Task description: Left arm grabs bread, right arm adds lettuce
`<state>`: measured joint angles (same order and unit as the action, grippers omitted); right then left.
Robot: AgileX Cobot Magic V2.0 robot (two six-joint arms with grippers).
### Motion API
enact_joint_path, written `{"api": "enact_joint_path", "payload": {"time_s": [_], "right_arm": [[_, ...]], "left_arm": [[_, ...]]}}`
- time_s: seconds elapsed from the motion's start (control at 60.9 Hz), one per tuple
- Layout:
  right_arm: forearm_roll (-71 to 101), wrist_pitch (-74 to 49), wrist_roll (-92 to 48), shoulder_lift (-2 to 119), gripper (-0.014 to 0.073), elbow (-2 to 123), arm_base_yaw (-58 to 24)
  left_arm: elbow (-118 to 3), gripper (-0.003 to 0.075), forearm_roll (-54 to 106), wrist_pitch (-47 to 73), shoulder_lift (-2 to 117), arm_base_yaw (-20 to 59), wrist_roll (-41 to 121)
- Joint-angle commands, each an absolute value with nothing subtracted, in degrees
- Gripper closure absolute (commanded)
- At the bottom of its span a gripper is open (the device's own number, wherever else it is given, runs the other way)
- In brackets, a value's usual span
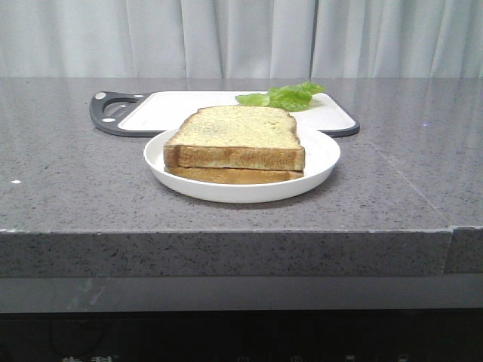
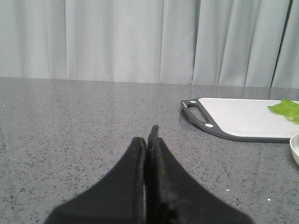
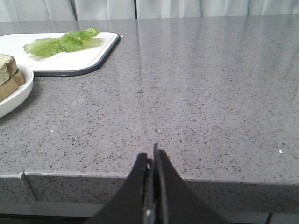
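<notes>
The thick bread slice (image 1: 240, 132) lies on a thinner slice (image 1: 234, 175) in a white plate (image 1: 321, 162) at the table's middle. Its corner shows in the right wrist view (image 3: 7, 65). The green lettuce leaf (image 1: 285, 96) lies on a white cutting board (image 1: 189, 109) behind the plate; it also shows in the left wrist view (image 2: 287, 108) and the right wrist view (image 3: 63, 42). Neither arm shows in the front view. My left gripper (image 2: 148, 135) is shut and empty over bare table, left of the board. My right gripper (image 3: 152, 156) is shut and empty at the table's front edge, right of the plate.
The cutting board has a dark grey rim and a handle (image 1: 112, 111) at its left end, also seen in the left wrist view (image 2: 196, 112). The grey speckled table (image 1: 68, 173) ends in a front edge (image 1: 226, 234). A pale curtain (image 1: 241, 38) hangs behind.
</notes>
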<state>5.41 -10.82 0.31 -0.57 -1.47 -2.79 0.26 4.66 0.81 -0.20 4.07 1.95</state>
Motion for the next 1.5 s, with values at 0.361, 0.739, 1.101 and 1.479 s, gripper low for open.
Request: {"api": "enact_joint_path", "payload": {"time_s": [0.361,0.739,1.101,1.479], "right_arm": [[5.4,-7.3,0.0,-1.3,0.0711,10.1,-2.5],[5.0,-20.6,0.0,12.8,0.0711,31.5,-2.5],[5.0,-30.5,0.0,28.2,0.0711,35.0,-2.5],[5.0,-31.5,0.0,35.9,0.0684,34.9,-2.5]], "left_arm": [[-10.5,0.0741,11.3,-1.4,-0.6,4.1,1.7],[-34.1,0.0741,10.8,19.5,15.2,4.1,1.7],[-38.9,0.0741,11.0,31.0,31.2,4.1,1.7],[-38.9,0.0737,11.0,31.0,38.7,4.1,1.7]]}}
